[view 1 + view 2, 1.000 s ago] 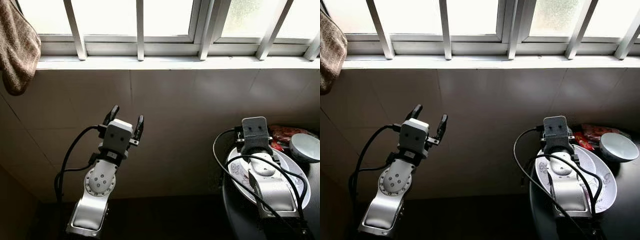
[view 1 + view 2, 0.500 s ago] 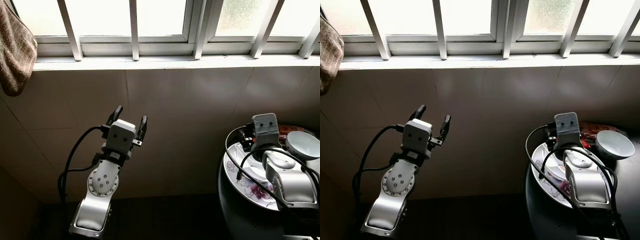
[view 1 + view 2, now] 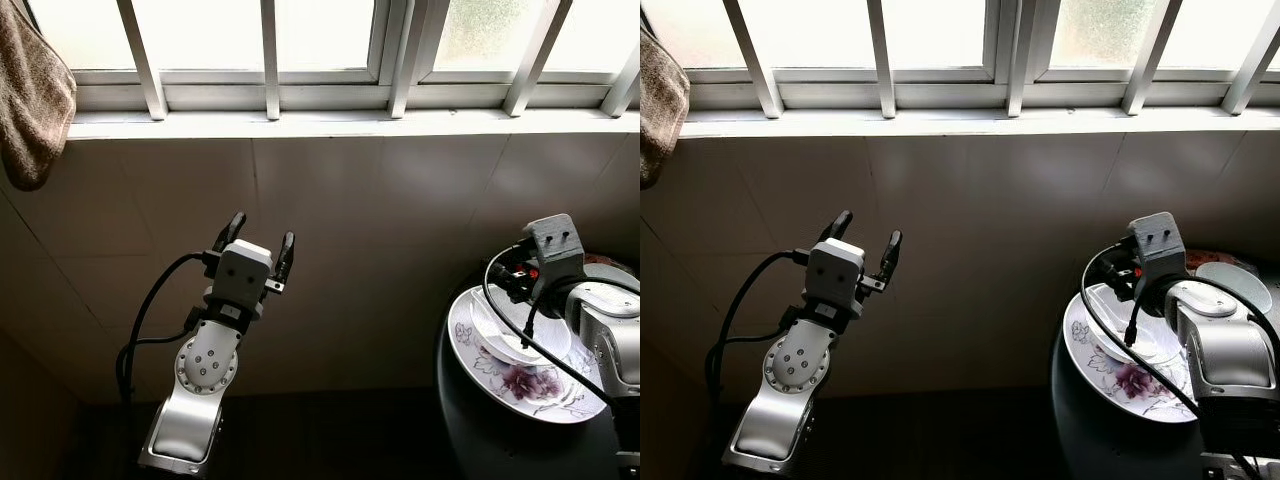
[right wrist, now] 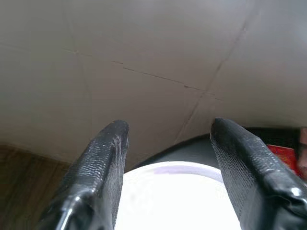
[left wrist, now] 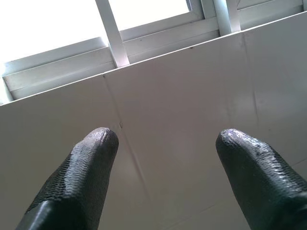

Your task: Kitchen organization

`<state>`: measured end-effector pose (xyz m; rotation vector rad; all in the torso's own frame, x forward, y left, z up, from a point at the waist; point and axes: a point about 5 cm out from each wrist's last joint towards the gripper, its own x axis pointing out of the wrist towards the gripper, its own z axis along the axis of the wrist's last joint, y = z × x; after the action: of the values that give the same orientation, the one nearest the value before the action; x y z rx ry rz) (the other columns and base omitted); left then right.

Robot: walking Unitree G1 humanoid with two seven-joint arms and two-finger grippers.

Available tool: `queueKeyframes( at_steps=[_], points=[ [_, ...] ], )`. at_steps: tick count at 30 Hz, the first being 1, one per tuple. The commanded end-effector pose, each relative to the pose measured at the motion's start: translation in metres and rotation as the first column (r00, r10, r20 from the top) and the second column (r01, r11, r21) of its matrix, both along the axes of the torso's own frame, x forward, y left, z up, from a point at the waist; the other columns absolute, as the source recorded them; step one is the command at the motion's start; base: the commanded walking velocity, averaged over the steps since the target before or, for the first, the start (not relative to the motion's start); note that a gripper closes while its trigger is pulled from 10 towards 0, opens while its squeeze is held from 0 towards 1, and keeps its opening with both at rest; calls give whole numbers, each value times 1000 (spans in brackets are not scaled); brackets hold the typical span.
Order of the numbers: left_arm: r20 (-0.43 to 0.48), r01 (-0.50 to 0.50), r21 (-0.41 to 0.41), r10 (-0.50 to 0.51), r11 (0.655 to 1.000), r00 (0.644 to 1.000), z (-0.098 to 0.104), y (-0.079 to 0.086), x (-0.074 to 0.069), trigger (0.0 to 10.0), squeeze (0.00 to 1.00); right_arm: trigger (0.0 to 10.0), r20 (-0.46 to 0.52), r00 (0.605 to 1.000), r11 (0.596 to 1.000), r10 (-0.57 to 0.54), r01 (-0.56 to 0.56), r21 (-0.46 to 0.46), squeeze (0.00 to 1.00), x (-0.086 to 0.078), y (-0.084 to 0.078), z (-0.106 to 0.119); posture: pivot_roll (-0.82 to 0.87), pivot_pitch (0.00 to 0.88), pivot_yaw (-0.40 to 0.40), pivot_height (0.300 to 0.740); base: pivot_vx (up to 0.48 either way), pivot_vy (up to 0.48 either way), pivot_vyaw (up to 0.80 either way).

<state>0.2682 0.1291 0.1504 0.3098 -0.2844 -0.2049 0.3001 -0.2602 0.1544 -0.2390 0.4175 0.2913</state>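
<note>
The left claw (image 3: 258, 240) is raised before the tiled wall (image 3: 400, 220) below the barred window (image 3: 320, 40), its fingers spread wide and empty. The right claw (image 4: 168, 143) is held with fingers parted over a white bowl (image 3: 520, 335), which is set on a flowered plate (image 3: 520, 385) on the dark round table (image 3: 480, 440).

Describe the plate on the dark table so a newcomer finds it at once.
Under the barred window, follow the tiled wall to the round dark table at the robot's right. The plate lies flat near its edge under the right hand: white with a purple flower print, unlike the plain bowl behind.
</note>
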Motion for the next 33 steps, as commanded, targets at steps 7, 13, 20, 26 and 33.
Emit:
queueKeyframes(
  at_steps=[7,13,20,26,33],
  points=[
    [-12,2,3,-2,1000,1000,-1,-1,1,10000,0,10000,-98,990,990,103,-111,-85,0,-3,-9,-13,20,0,-45,740,0,0,0],
    [-9,1,5,-1,1000,1000,-1,-1,2,10000,0,10000,-114,989,987,89,-103,-124,0,3,-19,-13,23,0,-46,740,0,0,0],
    [-10,0,8,0,1000,1000,-1,0,1,10000,0,10000,-120,989,990,89,-101,-103,0,5,-31,-11,25,0,-46,740,0,0,0],
    [-9,-1,7,1,1000,1000,-2,-1,2,10000,0,10000,-167,982,990,91,-107,-89,0,0,-35,-27,28,0,-45,740,0,0,0],
    [-8,0,8,0,1000,1000,-2,-2,3,10000,0,10000,-183,981,992,67,-84,-89,0,3,-39,-40,34,0,-45,740,0,0,0]
  ],
)
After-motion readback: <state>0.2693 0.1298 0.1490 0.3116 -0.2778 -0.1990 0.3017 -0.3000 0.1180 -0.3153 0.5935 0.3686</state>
